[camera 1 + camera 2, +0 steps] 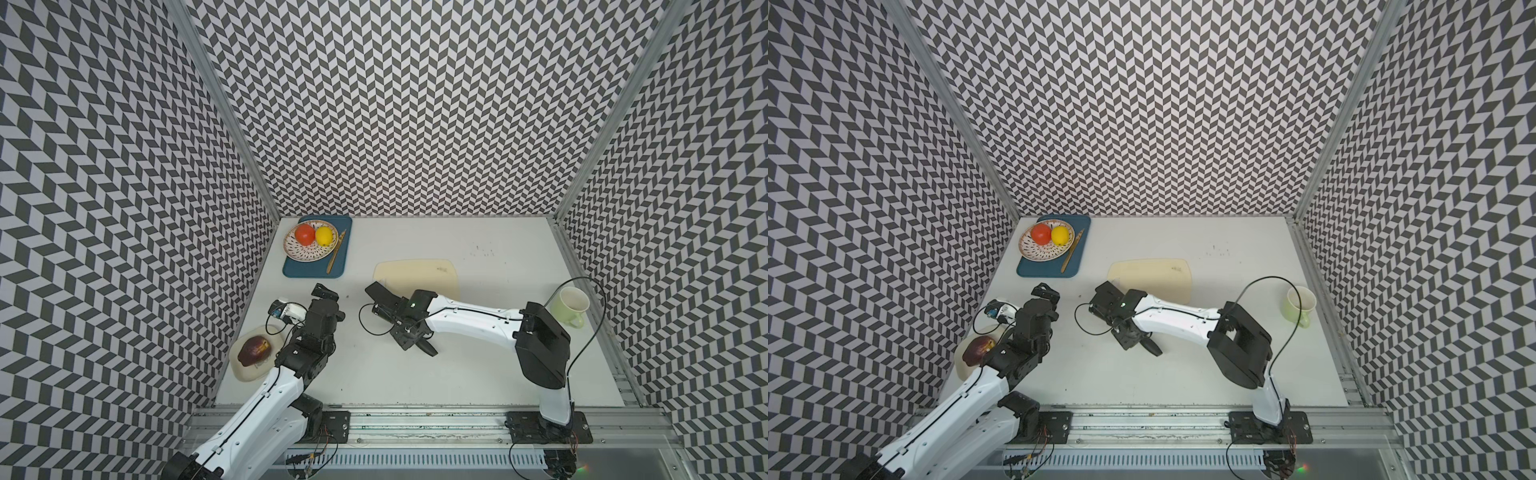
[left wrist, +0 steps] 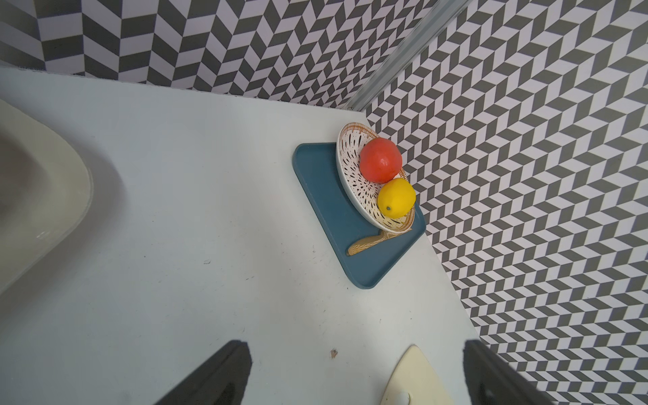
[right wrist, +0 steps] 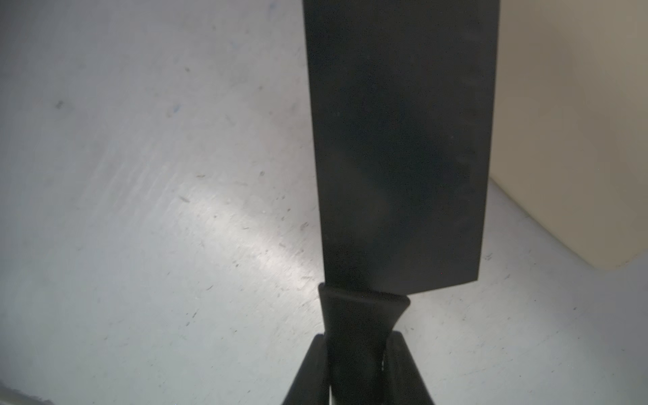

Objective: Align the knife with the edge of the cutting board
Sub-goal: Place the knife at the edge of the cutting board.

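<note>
Tabletop: only its wrist view shows right claw clamped on knife handle; left claw apart.

White table held cutting board just beyond my right pincer, green mug well off to its right, blue tray ahead of my left pincer, cream dish left of and behind it.

The knife is all black, with a broad rectangular blade and a tapered handle pinched between the fingers of the right gripper. Its blade reaches toward the near left corner of the cutting board, a flat, pale cream slab with rounded corners. The knife runs at a slant to the board's edges.
</note>
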Robot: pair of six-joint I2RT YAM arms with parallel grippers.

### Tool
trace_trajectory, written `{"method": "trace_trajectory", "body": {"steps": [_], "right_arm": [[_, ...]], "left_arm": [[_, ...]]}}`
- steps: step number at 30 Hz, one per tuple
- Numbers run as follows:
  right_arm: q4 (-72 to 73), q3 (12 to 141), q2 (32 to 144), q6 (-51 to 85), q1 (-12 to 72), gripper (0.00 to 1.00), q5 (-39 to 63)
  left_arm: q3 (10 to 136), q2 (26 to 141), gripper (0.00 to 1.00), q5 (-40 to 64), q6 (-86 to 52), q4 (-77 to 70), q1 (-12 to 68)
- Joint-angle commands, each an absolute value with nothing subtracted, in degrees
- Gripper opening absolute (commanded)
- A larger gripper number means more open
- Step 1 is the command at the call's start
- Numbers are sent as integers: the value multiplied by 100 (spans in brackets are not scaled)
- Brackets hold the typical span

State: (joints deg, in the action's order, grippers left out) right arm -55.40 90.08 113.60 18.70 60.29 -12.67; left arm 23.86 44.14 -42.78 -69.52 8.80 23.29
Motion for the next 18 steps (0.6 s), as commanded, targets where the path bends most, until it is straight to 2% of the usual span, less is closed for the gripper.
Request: {"method": "trace_trajectory", "body": {"steps": [1,5,11,18], "right_arm": [[-4999,8947,11064,2007,5571,19,-1592],[-4656,8847,11174,2103,5018,19,-1617],[-4442,8899,11443,2325,4363,22,-1639],[-4237,8477,11498,2723,4110,22,-1249]], "left_arm": [[2297,4386,100,-4017,-6339,494,2399],[2181,4356,100,-3653,-5976,-42,2475],[2228,4415,100,-3628,-6032,-18,2544],[2209,4447,100,-3724,-6012,-41,2614]]}}
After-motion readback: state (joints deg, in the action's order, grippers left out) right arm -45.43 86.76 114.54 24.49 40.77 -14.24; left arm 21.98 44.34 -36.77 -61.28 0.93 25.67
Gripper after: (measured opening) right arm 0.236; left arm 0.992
